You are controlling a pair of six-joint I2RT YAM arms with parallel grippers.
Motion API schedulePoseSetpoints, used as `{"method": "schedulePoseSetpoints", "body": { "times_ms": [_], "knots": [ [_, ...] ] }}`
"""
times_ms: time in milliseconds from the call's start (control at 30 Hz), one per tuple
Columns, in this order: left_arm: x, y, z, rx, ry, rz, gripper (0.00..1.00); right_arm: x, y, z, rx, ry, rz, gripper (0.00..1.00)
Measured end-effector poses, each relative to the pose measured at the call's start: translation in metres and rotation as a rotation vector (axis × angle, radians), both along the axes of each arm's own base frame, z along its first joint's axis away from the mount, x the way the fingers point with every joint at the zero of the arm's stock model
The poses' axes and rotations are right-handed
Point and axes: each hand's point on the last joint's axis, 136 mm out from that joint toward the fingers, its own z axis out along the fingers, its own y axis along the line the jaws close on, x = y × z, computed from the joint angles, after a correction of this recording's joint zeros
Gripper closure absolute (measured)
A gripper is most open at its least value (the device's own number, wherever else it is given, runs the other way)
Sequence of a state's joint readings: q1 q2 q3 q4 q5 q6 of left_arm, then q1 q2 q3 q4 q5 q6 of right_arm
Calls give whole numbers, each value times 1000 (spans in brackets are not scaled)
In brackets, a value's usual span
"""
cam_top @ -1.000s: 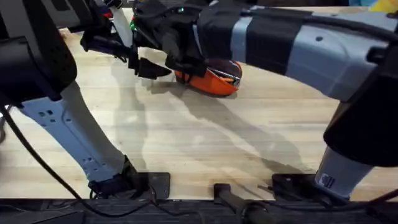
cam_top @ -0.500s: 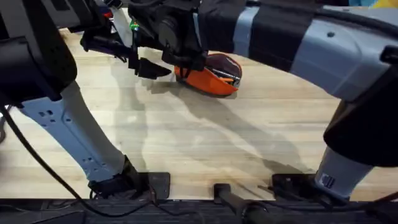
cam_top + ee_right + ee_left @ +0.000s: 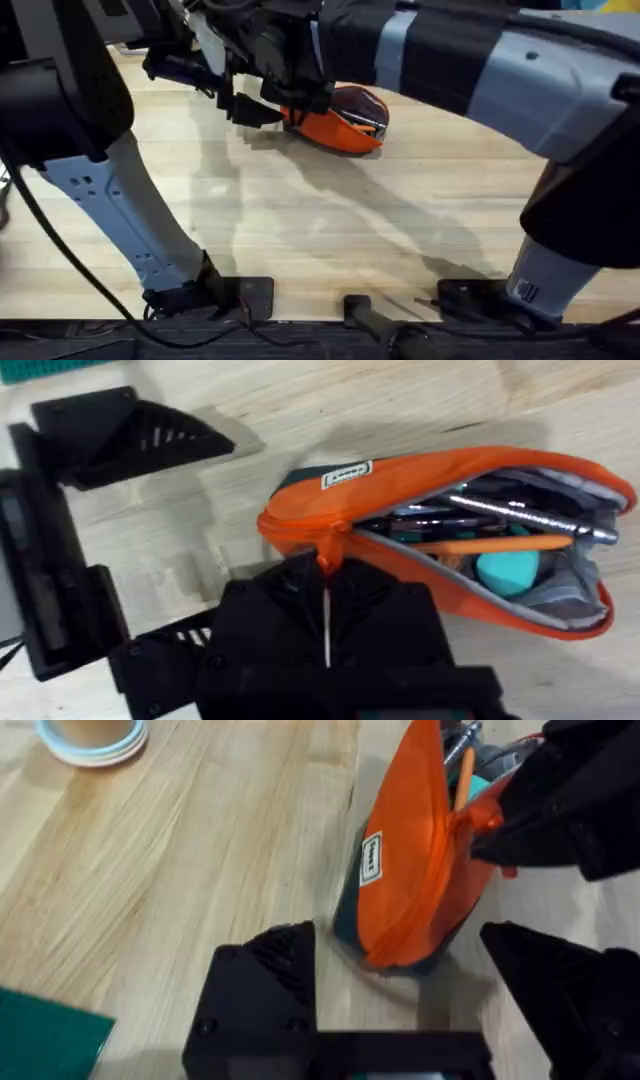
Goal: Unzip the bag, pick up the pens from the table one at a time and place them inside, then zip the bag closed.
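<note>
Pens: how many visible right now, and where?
2, both inside the open bag: the orange pen and the silvery pen beside it. More could be hidden under the bag's other contents.

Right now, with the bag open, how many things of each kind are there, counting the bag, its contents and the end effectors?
bag: 1
pens in the bag: 2, the orange pen and the silvery pen
teal object in the bag: 1
end effectors: 2, the left end effector and the right end effector
Total: 6
</note>
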State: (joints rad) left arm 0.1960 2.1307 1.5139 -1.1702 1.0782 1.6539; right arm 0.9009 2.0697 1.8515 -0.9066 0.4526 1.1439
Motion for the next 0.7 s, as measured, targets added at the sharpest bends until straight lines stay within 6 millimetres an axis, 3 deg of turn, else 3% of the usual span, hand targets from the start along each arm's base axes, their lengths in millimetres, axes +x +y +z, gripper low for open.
{"method": "schedulePoseSetpoints", "body": {
  "times_ms": [467,700],
  "knots": [
    [-3,-11,0,-1,9,-26,5,0,0,0,0,0,0,967],
    [-5,-21,0,-1,10,-50,70,0,0,0,0,0,0,968]
  ]
}}
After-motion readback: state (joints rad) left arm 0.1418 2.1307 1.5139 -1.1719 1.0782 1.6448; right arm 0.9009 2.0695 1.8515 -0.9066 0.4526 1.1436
